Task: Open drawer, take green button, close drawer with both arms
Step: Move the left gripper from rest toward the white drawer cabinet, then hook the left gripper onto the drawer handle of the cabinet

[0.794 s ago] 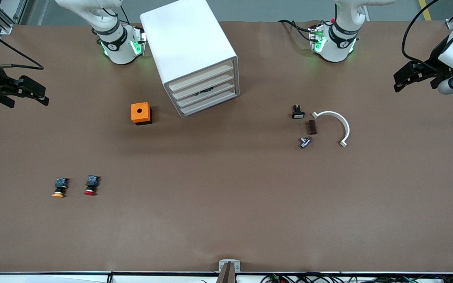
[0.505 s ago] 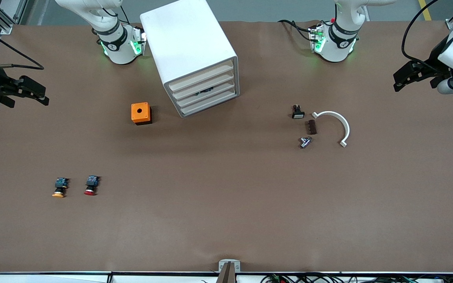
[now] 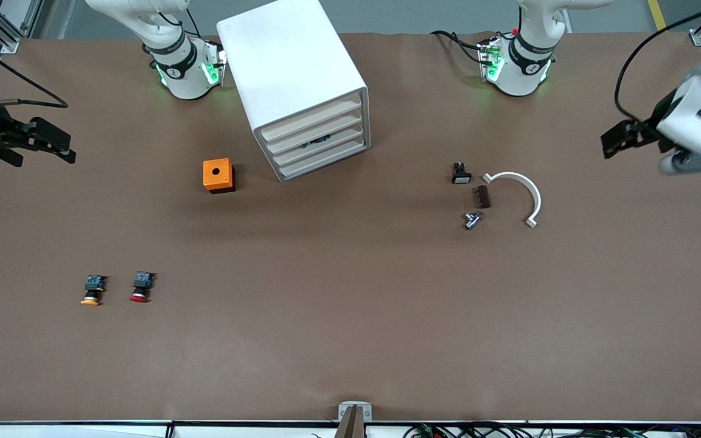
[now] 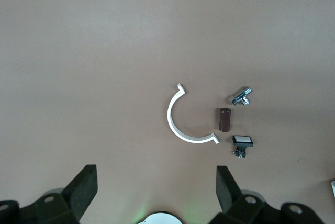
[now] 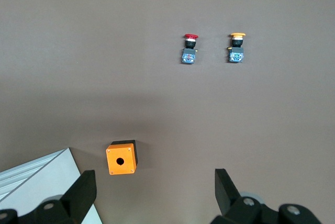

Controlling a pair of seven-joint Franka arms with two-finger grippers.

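The left gripper (image 3: 615, 141) has shifted since the earlier front pictures: it now sits a little lower and tilted, its arm swung in over the left arm's end of the desk (image 3: 350, 340), well apart from the cabinet (image 3: 294, 85). Its fingers (image 4: 84, 187) stand wide apart with nothing between them, and its wrist camera looks down on the white half-ring (image 4: 180, 122), the brown block (image 4: 224, 119), the metal fitting (image 4: 241, 96) and a small white-capped switch (image 4: 242, 143), all lying toward the left arm's end from the cabinet. The right gripper (image 3: 52, 146) has not moved; it waits over the right arm's end of the desk, its fingers (image 5: 78, 192) spread wide and empty too. All four fronts of the cabinet sit flush, so the drawer (image 3: 320, 141) is unopened; a dark shape shows through the slot at the third front from the top, and this is probably the button, though its green cap cannot be made out. The orange box (image 3: 218, 175) stands just beside the cabinet toward the right arm's end, while the red-capped button (image 3: 140, 287) and orange-capped button (image 3: 92, 290) lie nearer the front camera than the cabinet, well apart from it. The left arm's stir looks like the very start of its approach, so the task is barely begun, with opening, picking and closing all ahead.
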